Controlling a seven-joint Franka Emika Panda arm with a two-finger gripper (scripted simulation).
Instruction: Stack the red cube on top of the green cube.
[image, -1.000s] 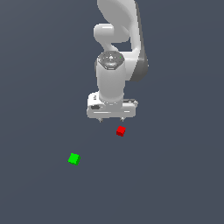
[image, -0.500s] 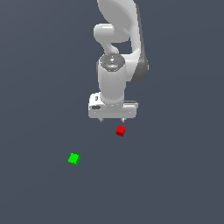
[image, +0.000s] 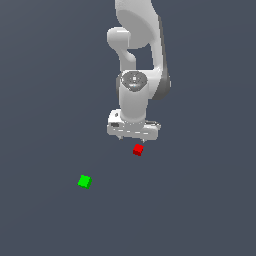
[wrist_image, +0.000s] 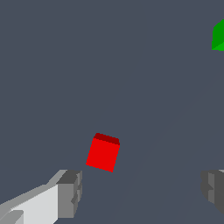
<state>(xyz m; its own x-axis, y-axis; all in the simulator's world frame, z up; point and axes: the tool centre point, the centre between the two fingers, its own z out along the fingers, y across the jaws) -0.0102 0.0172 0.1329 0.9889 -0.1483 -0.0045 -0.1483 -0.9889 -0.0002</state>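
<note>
Hovering with fingers spread, our gripper (image: 133, 139) sits just above the red cube (image: 138, 149), the green cube (image: 84, 181) well apart; descending off-centre, we judge, could knock it askew.

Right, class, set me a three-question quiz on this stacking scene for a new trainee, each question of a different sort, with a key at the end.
1. True or false: the red cube already sits on the green cube.
2. Multiple choice: in the wrist view, the gripper is A) shut on the red cube, B) open with nothing between its fingers, C) shut on the green cube.
3. Short answer: in the exterior view, on which side of the red cube does the green cube lie?

Key:
1. False; they lie apart on the floor.
2. B
3. The exterior view's left, and lower in the picture.
</note>
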